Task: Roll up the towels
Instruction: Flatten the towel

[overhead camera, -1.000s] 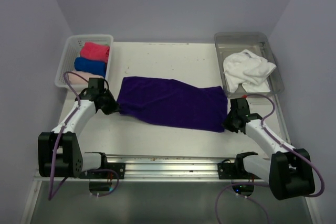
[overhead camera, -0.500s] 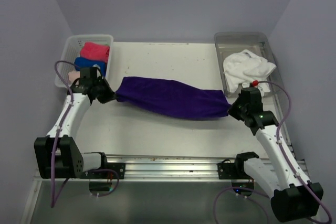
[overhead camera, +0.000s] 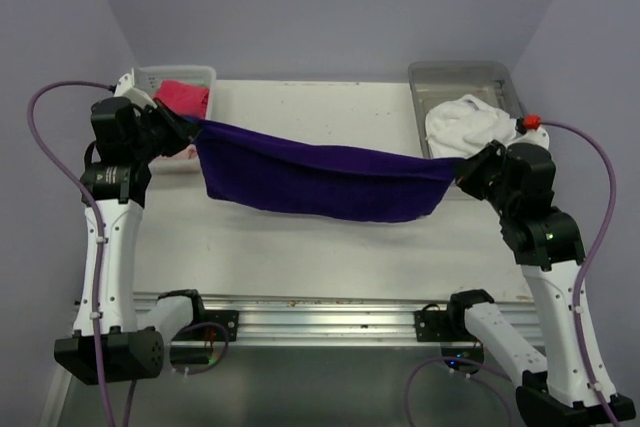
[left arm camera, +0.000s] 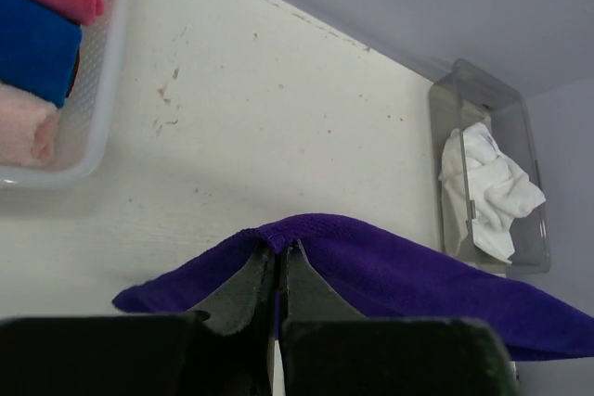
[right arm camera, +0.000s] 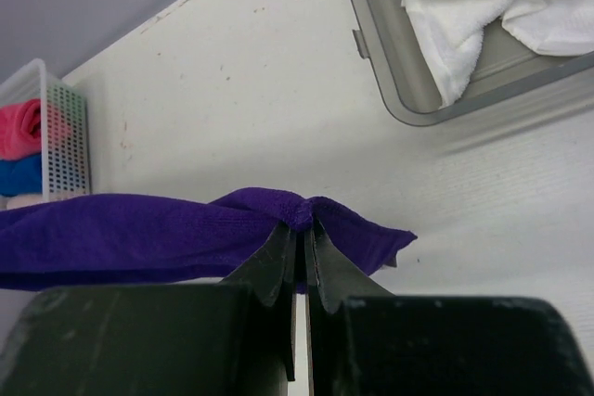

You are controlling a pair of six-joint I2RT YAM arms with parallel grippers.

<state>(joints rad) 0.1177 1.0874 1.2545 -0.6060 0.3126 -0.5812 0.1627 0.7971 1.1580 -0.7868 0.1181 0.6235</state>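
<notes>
A white lattice basket (overhead camera: 190, 71) sat at the far left corner of the scuffed white table (overhead camera: 320, 112), well apart from a grey plastic tray (overhead camera: 455, 72) at the far right. A metal rail (overhead camera: 320, 304) ran along the near edge.

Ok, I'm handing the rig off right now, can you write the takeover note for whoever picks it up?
Left gripper: shut on one end of the purple towel.
Right gripper: shut on the other end; the towel hangs sagging between them.
Done: hot pink towel, blue towel and pale pink towel lie rolled in the white basket.
Left: the purple towel is not yet rolled; the white towel lies crumpled in the grey tray.
</notes>
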